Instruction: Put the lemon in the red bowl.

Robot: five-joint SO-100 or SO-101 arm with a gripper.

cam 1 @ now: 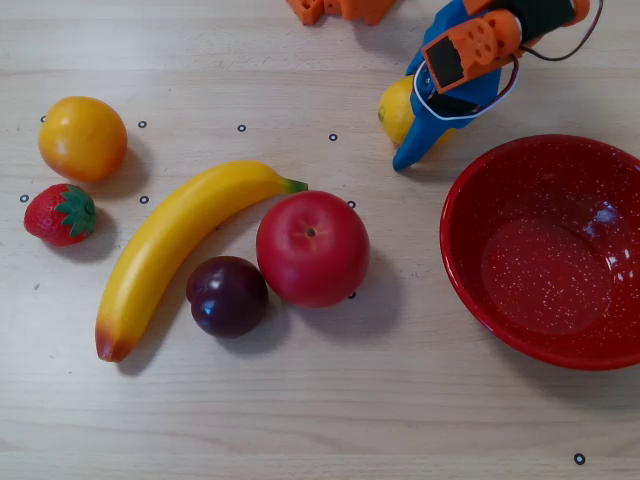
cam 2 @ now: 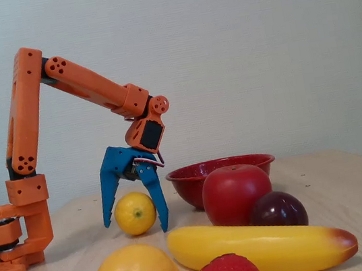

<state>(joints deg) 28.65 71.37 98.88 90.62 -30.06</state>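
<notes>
Pincer (cam 2: 136,218) points down, seemingly gripping lemon (cam 2: 135,213).

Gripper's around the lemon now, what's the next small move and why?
Probably finish closing, then lift. In the fixed view the gripper has a blue finger on each side of the lemon, which sits on the table; whether both fingers touch it I cannot tell. The red bowl is empty and close by.
</notes>
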